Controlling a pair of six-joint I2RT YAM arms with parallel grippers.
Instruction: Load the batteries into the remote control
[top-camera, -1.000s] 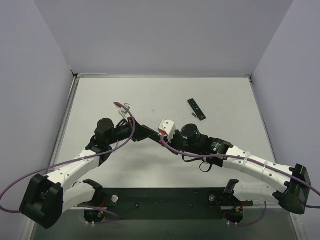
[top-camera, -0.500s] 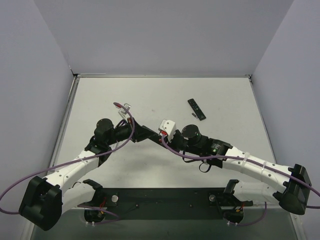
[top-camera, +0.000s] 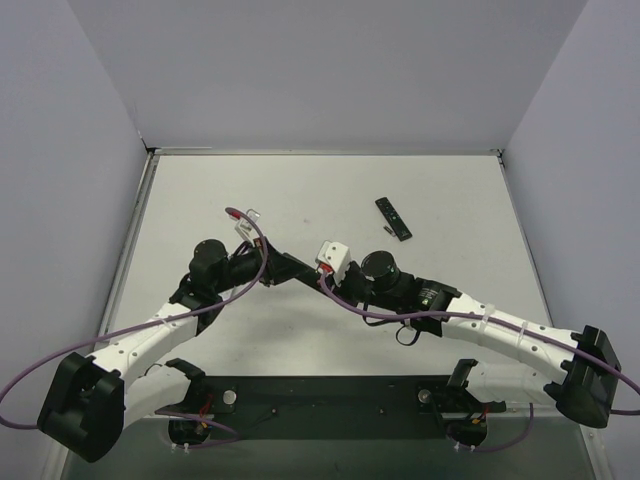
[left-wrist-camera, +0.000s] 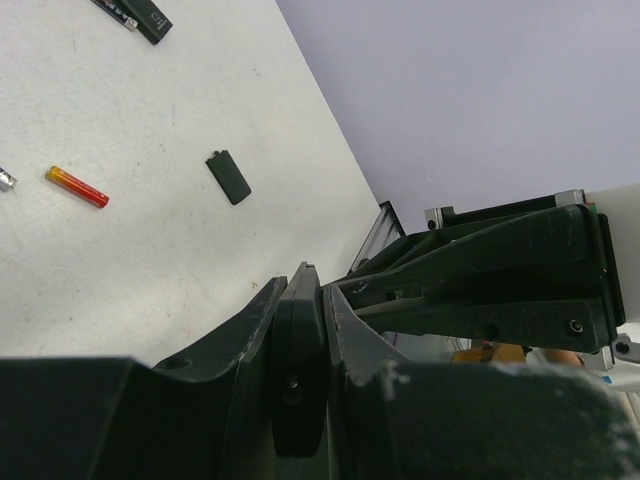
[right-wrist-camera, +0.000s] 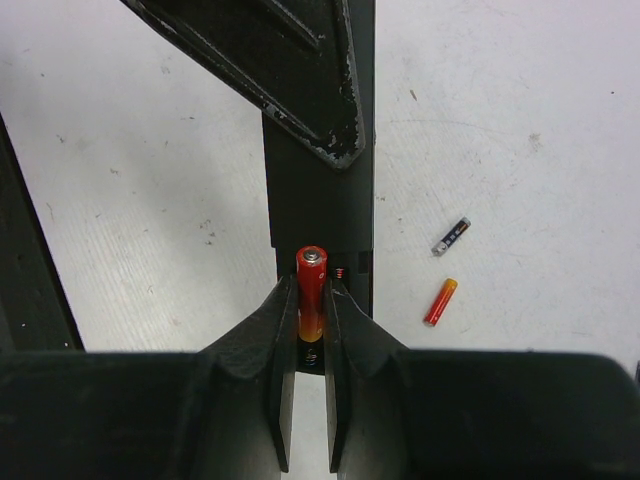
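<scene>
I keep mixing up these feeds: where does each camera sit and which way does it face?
Top external: above and behind the robot, looking down on the table; left arm and right arm show.
Left wrist: looks past the left end effector, shut on the remote, across the table.
Right wrist: looks down past the right end effector and its gripped battery.
Both wrist views share the loose red battery.

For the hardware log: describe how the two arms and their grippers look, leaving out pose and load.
The left arm and right arm have white link shells with bulky black joint housings. A purple cable runs along each. The left gripper and right gripper are matte black, with wedge-shaped fingers scuffed pale at the edges.
</scene>
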